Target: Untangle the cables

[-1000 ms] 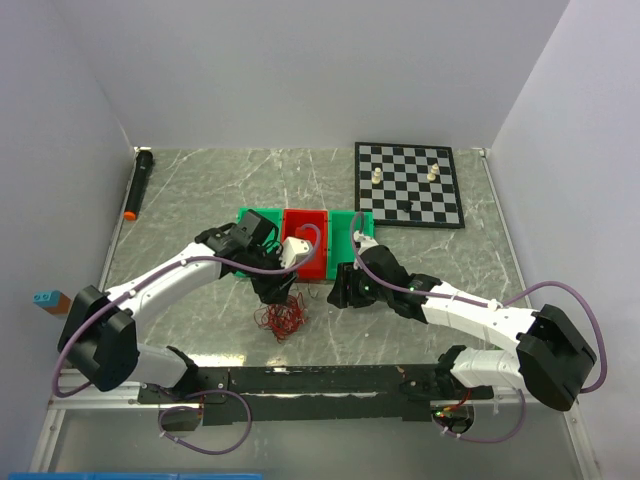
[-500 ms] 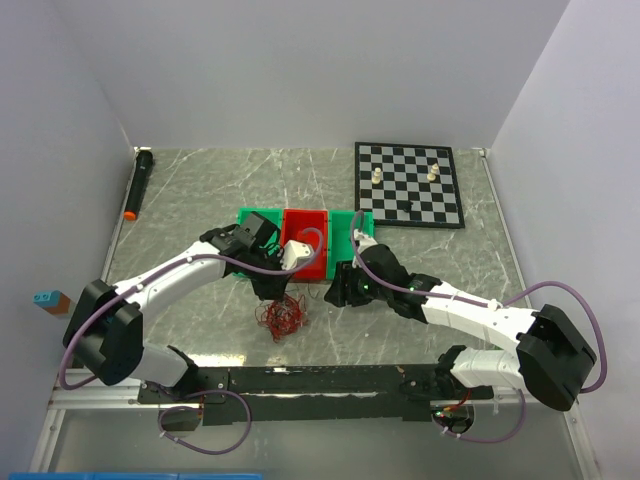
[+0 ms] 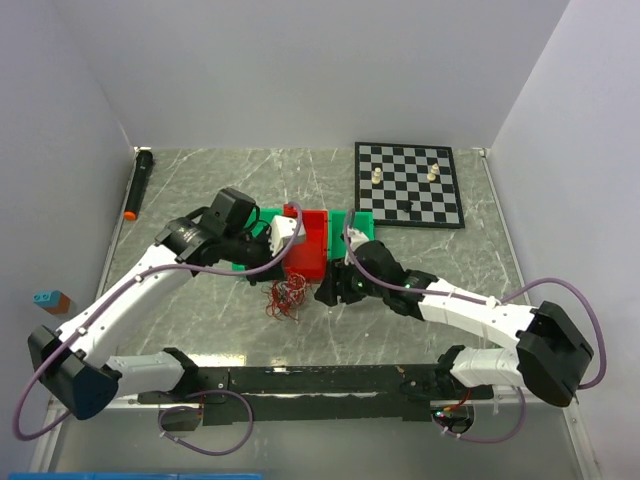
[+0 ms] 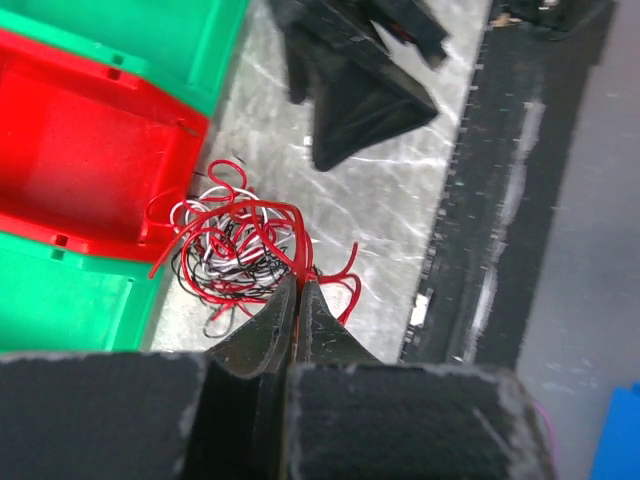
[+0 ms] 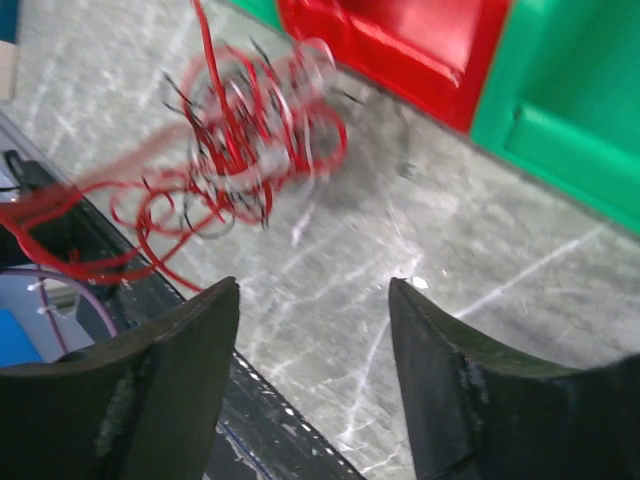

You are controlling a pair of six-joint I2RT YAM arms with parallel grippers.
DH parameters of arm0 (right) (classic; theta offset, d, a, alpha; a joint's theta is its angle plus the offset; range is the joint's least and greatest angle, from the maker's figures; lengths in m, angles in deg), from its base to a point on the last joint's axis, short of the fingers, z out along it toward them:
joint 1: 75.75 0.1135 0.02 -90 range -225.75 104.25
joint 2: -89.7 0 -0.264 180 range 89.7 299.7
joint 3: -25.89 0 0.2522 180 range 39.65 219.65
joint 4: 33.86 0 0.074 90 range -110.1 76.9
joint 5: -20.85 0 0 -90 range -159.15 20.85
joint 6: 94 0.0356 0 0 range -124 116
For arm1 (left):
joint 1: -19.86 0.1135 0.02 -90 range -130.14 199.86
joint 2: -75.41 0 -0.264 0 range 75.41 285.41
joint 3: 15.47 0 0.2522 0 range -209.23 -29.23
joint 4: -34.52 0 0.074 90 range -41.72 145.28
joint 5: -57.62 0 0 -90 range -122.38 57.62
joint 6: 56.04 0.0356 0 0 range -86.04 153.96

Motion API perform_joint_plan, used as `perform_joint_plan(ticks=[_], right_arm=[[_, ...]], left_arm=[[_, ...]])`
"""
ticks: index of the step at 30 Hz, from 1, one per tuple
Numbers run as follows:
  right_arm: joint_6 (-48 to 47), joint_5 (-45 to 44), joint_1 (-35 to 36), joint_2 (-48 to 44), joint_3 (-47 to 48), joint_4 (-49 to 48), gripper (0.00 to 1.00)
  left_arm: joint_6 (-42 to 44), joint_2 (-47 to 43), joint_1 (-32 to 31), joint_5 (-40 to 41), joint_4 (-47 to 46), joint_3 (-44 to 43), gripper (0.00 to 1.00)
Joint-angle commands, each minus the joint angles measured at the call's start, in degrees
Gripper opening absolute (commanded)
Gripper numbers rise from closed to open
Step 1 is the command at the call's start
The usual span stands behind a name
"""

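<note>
The cables (image 3: 285, 298) are one tangled bunch of thin red, white and black wires in front of the red bin (image 3: 312, 252). In the left wrist view the bunch (image 4: 232, 248) hangs just past my fingertips. My left gripper (image 3: 272, 278) (image 4: 298, 285) is shut on a red wire of the bunch. My right gripper (image 3: 325, 292) (image 5: 312, 290) is open and empty just right of the bunch, low over the table. In the right wrist view the bunch (image 5: 250, 130) is ahead to the left, blurred, apart from my fingers (image 5: 205, 330).
Green bins (image 3: 254, 222) (image 3: 352, 222) flank the red bin. A chessboard (image 3: 408, 185) with a few pieces lies at the back right. A black marker (image 3: 138, 185) lies at the back left. A black rail (image 3: 300, 380) runs along the near edge.
My left arm has risen nearly straight up, pulling the bunch up. My right gripper has moved a little left toward the bunch.
</note>
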Motion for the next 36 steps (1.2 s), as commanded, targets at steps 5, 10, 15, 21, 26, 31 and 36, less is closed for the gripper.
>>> perform_joint_plan(ticks=[5, 10, 15, 21, 26, 31, 36], right_arm=[[-5.65, -0.49, 0.26, -6.51, 6.73, 1.9, 0.76], [-6.27, 3.55, 1.05, -8.63, 5.41, -1.61, 0.79], [-8.2, 4.88, 3.86, -8.89, 7.52, -3.03, 0.8], [-11.8, 2.68, 7.46, -12.5, 11.39, -4.5, 0.83], [-11.81, -0.4, 8.17, -7.24, 13.5, -2.16, 0.83], [-10.05, -0.83, 8.17, -4.51, 10.69, -6.27, 0.82], [-9.7, -0.31, 8.17, -3.27, 9.02, -7.94, 0.81]], left_arm=[[0.13, -3.92, -0.22, -2.91, 6.38, -7.06, 0.01], [0.04, -5.33, -0.22, -1.07, 8.14, -13.22, 0.01], [0.3, -7.26, -0.22, -1.06, 8.75, -15.07, 0.01], [0.65, -8.06, -0.31, -2.73, 9.37, -16.73, 0.01], [0.39, -5.95, -0.31, -2.82, 11.47, -23.06, 0.02], [0.48, -5.07, -0.31, -1.33, 12.8, -28.86, 0.03], [0.66, -5.68, -0.31, 1.74, 12.1, -34.14, 0.02]])
